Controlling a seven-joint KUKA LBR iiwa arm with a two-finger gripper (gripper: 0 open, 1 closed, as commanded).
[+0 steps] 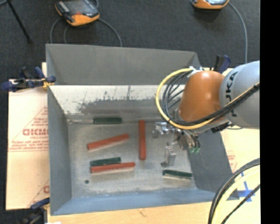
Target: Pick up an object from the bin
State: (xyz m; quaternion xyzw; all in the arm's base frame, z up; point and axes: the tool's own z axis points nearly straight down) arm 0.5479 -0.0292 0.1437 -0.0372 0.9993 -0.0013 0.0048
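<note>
Here a slim dark-green bar (177, 174) lies in the scuffed metal bin (109, 98).

Robotics lab or test cell, seen from above. A large grey industrial robot arm (245, 87) with maker's lettering on its casing reaches in from the right. Its wrist sits under a smooth orange cover (201, 96) ringed by loops of yellow and black cables (166, 92). Below it stands an open grey metal bin (57, 131) with sloped walls, scuffed and dusty inside. The bin holds a few plain red sticks (108, 142) and dark green sticks (107, 120), all alike in shape. On the dark surface (144, 26) at the far side lie two orange-and-black devices (76, 11), each trailing a thin cable.
</note>
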